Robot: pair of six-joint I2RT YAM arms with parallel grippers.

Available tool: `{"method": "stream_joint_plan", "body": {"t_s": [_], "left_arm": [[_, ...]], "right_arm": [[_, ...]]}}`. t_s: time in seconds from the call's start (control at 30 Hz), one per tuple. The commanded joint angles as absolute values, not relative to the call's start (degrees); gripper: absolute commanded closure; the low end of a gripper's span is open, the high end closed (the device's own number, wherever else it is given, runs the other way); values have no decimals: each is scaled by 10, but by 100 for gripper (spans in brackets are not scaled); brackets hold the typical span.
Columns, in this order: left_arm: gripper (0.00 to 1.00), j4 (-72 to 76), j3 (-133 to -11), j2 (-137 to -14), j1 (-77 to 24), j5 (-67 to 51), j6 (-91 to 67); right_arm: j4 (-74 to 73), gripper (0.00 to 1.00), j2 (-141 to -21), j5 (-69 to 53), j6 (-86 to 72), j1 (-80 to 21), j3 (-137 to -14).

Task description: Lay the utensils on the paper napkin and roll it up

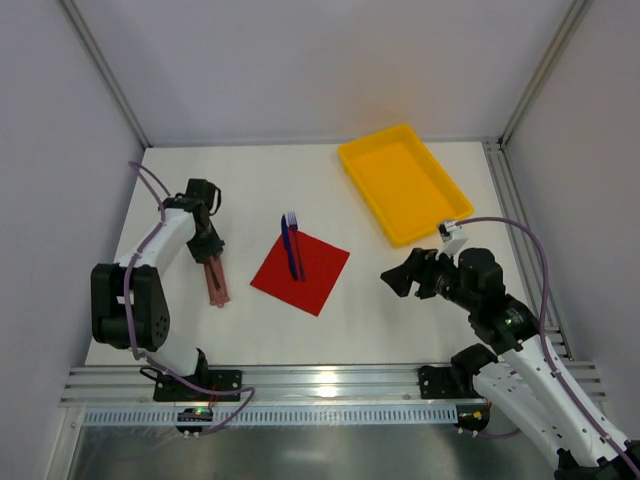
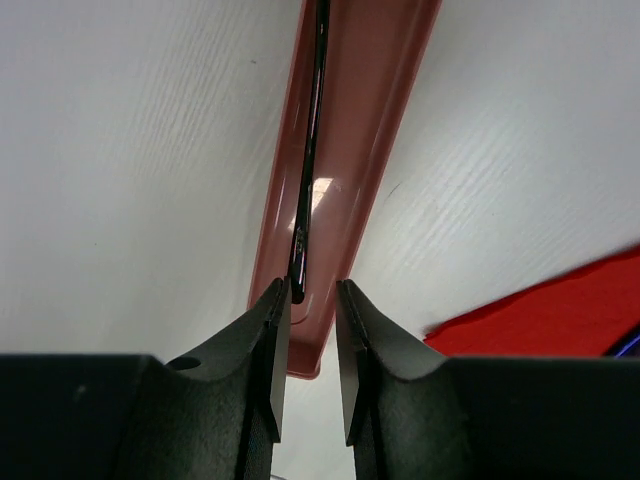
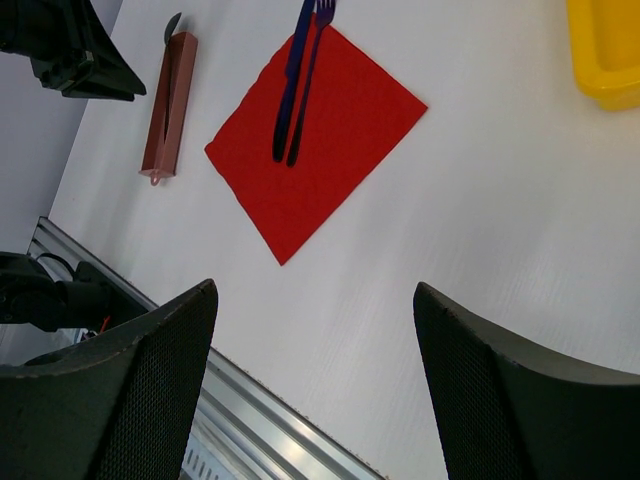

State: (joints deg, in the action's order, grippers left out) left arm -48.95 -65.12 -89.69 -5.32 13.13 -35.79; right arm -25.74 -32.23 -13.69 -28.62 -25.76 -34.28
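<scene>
The red paper napkin (image 1: 305,268) (image 3: 330,140) lies mid-table, one corner toward the near edge. Blue-purple utensils (image 1: 291,245) (image 3: 292,95) rest side by side on its far-left part, heads sticking past the edge. A black utensil (image 2: 310,160) lies inside a narrow brownish-red holder (image 1: 217,284) (image 2: 365,130) to the napkin's left. My left gripper (image 1: 211,262) (image 2: 313,290) hovers over the holder's end, open by a narrow gap; the black handle's tip sits at the left finger's inner edge, not pinched. My right gripper (image 1: 391,280) (image 3: 315,295) is wide open, empty, to the napkin's right.
A yellow tray (image 1: 400,185) (image 3: 605,50) stands at the back right. An aluminium rail (image 1: 330,385) runs along the near table edge. White walls close in the left, back and right sides.
</scene>
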Motion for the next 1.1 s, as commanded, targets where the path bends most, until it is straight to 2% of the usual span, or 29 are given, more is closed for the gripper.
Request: {"method": "stream_joint_plan", "body": {"t_s": [0.0, 0.4, 0.57, 1.07], "left_arm": [[71, -447, -643, -887, -43, 142, -332], [72, -405, -641, -949, -26, 111, -309], [73, -419, -657, -994, -24, 134, -308], [74, -381, -635, -1017, -23, 136, -308]], "right_arm": [[-240, 20, -318, -148, -282, -259, -358], [-242, 20, -312, -141, -276, -259, -359], [-246, 20, -312, -139, -272, -260, -360], [-258, 20, -309, -115, -246, -259, -357]]}}
